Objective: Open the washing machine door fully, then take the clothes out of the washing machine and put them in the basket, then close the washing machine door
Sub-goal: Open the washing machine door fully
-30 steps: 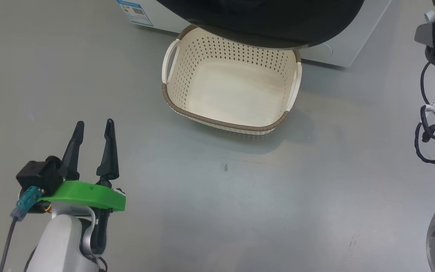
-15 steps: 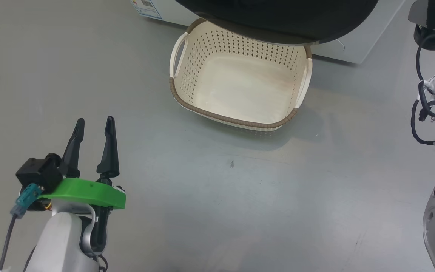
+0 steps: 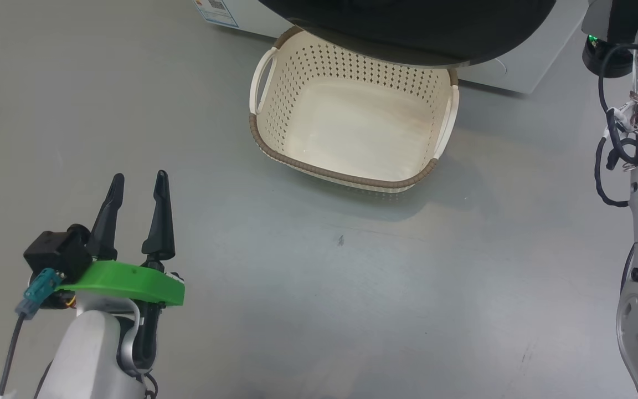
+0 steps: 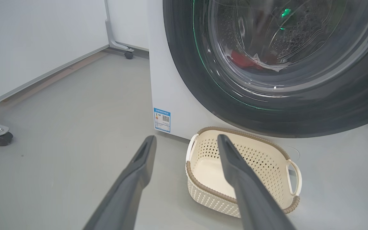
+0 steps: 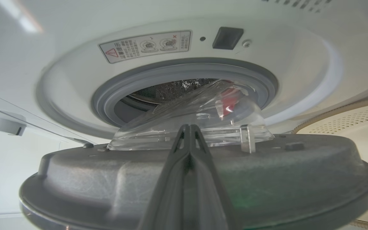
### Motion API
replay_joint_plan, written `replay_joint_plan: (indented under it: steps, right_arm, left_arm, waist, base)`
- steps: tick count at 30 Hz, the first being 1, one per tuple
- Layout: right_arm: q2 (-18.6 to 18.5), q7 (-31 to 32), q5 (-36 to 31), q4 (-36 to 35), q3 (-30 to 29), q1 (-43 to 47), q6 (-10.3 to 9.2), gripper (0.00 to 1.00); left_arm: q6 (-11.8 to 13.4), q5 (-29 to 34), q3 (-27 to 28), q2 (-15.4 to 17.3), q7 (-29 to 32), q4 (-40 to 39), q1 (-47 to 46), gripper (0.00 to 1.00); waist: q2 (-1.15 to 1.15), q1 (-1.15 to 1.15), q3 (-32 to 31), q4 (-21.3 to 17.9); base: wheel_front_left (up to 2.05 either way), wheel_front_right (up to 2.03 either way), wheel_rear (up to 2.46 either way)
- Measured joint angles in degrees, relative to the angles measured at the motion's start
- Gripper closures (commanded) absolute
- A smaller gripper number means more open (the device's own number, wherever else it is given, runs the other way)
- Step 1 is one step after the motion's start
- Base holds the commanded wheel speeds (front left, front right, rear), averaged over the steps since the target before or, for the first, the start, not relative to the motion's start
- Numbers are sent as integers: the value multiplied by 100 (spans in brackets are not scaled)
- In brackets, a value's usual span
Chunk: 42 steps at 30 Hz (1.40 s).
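At the near left, the left fingers (image 3: 159,219) hover spread apart over the floor (image 3: 319,310), holding nothing. Farther off, in the middle, the basket (image 3: 346,178) sits empty on the floor just in front of the washing machine (image 3: 518,64): cream, perforated, brown-rimmed. The washing machine door (image 3: 407,27), glossy black around a bulging glass bowl, is swung out over the basket's far edge, apparently only partly open. The clothes (image 4: 243,59), red with some white, lie in the drum. On the right, the right fingers (image 5: 188,153) are pressed together at the door's grey inner face, gripping nothing. So opening is under way; unloading and closing remain.
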Motion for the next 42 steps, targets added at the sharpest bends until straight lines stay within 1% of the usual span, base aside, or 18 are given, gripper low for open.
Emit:
replay_joint_plan:
  steps: [8,19,42]
  right_arm:
    - [-29,260,105,230,33,-45,0,100]
    - [8,393,158,325,99,-36,0,100]
    - [98,838,313,423,431,687,0,100]
  left_arm:
    - [0,0,-2,0,0,21,-1,0]
    - [0,2,3,4,0,67,0,0]
    - [0,104,92,4,0,137,42,0]
  waist:
    - [0,0,-51,-8]
    - [0,0,-196,-61]
    - [0,0,-716,-174]
  base:
    - [0,0,0]
    - [0,0,0]
    - [0,0,0]
